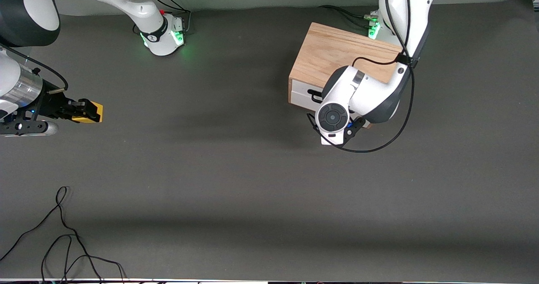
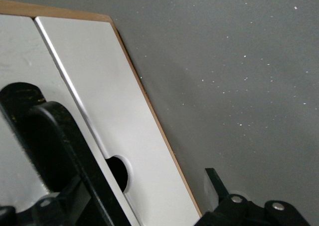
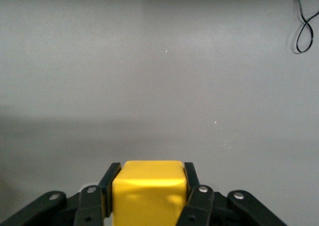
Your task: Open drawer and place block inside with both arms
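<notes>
Low at the frame's left corner, loose cables (image 1: 63,233) lie on the table (image 1: 236,183), nearest the camera. At mid-left edge, the right gripper (image 1: 90,111) is clamped on the block (image 1: 93,112), both fingers (image 3: 192,183) pressed to its sides, probably ready to carry it to the drawer. At centre-right, the left gripper (image 1: 343,134) sits at the drawer (image 1: 303,95) front by the handle (image 1: 313,94), likely to pull it; its jaws look apart around the handle. The drawer appears closed in its box (image 1: 332,52). No readable writing.
</notes>
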Robot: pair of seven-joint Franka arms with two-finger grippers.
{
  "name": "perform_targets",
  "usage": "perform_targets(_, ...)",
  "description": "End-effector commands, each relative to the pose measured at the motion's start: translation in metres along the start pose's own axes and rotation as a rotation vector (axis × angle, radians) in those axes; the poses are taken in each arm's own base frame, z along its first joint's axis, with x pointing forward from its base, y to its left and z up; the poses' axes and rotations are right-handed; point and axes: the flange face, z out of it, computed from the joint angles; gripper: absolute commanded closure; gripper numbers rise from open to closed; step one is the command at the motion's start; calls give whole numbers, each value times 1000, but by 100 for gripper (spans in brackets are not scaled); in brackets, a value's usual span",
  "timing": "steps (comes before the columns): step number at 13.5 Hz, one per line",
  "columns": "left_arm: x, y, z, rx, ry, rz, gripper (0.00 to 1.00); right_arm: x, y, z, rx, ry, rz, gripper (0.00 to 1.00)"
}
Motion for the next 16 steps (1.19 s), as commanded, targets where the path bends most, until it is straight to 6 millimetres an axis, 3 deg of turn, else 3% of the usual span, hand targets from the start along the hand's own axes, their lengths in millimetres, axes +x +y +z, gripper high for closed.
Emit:
perform_targets(1,-2,10,-11,-42,11,-15,0,-7,0,-5,-9,22,18,57)
perform_targets(8,-4,23,-18,-142,49,-1,0,-6,1,-5,-9,20,18,57)
perform_targets(16,5,31,-46,-279,73,6,0,-6,2,-4,-9,19,19,57)
